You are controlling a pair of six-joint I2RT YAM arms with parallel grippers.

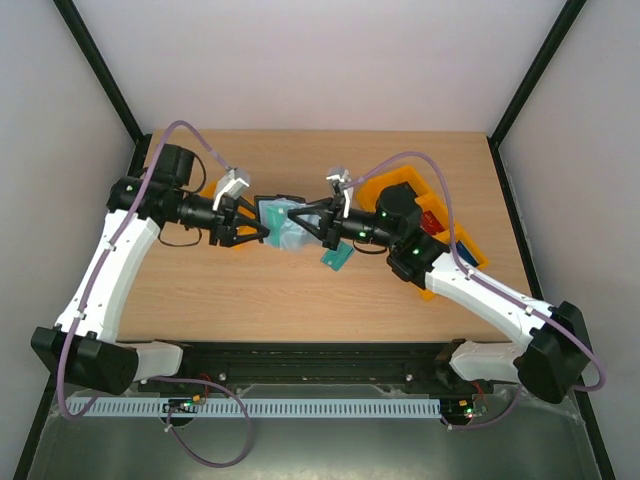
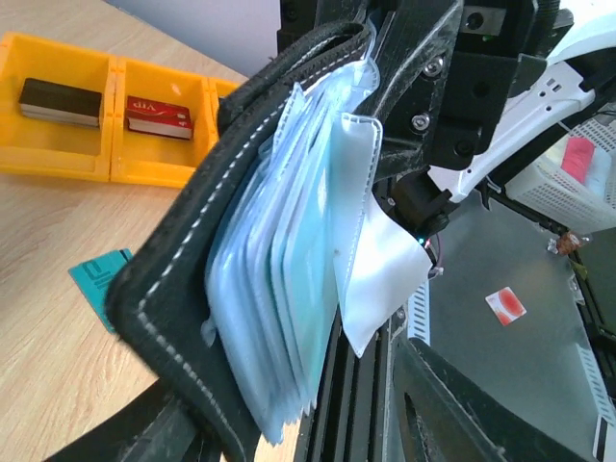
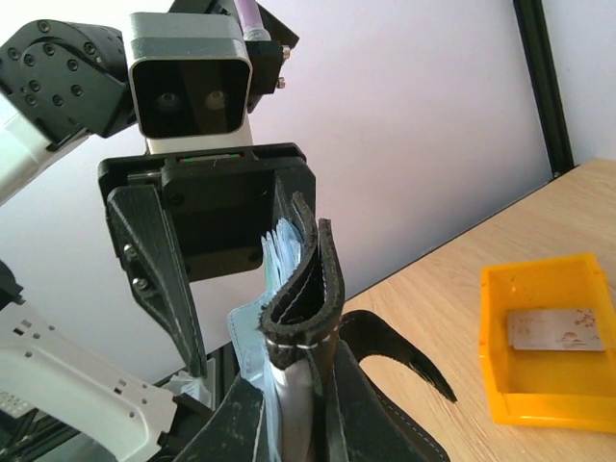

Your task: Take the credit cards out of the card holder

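My right pincer is closed on the card holder and my left is partly open, the two meeting near the middle of the top view. My left pincer [image 1: 262,231] comes in from the left and my right pincer [image 1: 306,222] from the right, and the card holder [image 1: 280,215] is held up on edge between them above the worktop [image 1: 250,290].

In the left wrist view the holder fills the centre of the frame. Its black stitched cover bows open to the left and a fan of pale blue sleeves spills from it. Teal-tinted credit cards [image 2: 306,289] sit in those sleeves, though I cannot count them. My right pincer clamps the holder's far end at the top of that frame.

In the right wrist view the black cover stands upright between my right fingers [image 3: 236,433] and curls at its top edge. The sleeves show just behind it, and my left pincer faces the camera beyond.

One loose teal card [image 1: 337,258] lies flat on the worktop, just below and to the right of the holder in the top view, under my right wrist.

Further out, orange trays [image 2: 106,144] run along the upper left of the left wrist view. One compartment holds a black block [image 2: 60,101] and the next a red block [image 2: 159,116]. Another orange tray [image 3: 549,395], at the lower right of the right wrist view, holds a pale grey plate [image 3: 556,329].
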